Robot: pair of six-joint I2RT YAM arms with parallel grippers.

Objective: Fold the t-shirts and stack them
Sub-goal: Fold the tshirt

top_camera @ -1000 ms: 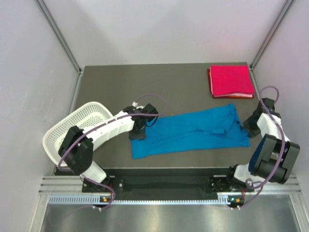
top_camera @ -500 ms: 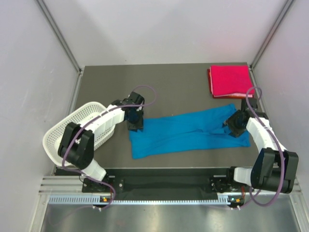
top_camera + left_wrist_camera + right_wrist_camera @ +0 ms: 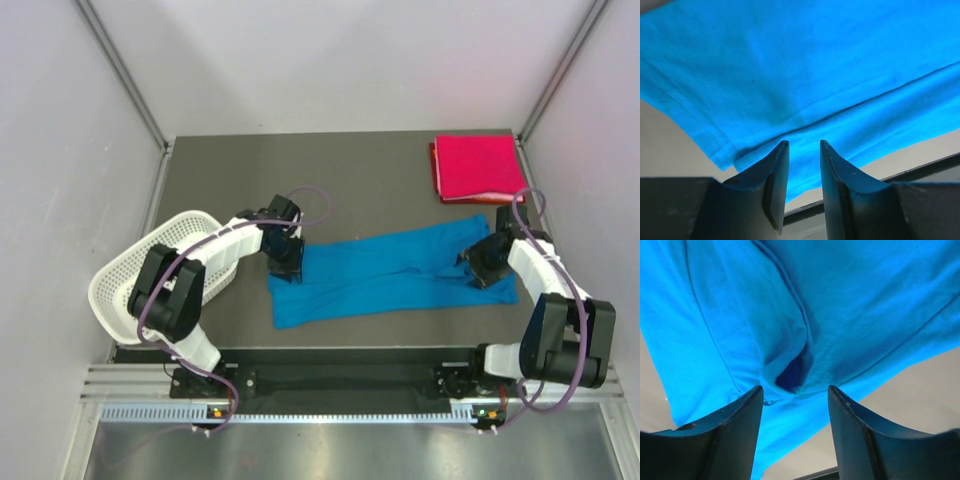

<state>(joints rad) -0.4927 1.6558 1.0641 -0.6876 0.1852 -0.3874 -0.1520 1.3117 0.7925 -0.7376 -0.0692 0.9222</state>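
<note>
Blue t-shirt (image 3: 395, 275) lies flat as a long band running left to right across the near-middle of the bench (image 3: 350, 180), apparently doubled lengthwise. Pink-red t-shirt (image 3: 478, 167) sits folded at the far right corner, close to the blue one's right end but not touching it. Left tool (image 3: 803, 150) is down at the shirt's far-left corner. Its fingers stand a narrow gap apart with nothing between them, and the hem and a layer edge lie just ahead of the tips. Right tool (image 3: 795, 392) is at the right end with its fingers spread wide, straddling a small dark pucker where layers overlap; it is empty too. Judgement: both tools are set to pinch for the next fold, and no grasp is made yet. Risks: the left gap is so narrow that it may catch only the top layer or slip off the hem, so the under-layer stays on the bench and the fold opens. The right tool may close on the pucker alone, bunching the cloth instead of taking the whole edge. If one side grips and the other misses, the lift goes skew and the band twists. The left arm runs close beside the white basket (image 3: 160, 265), so a wide swing could nudge it. A drag to the far right could ruffle the pink-red t-shirt.
</note>
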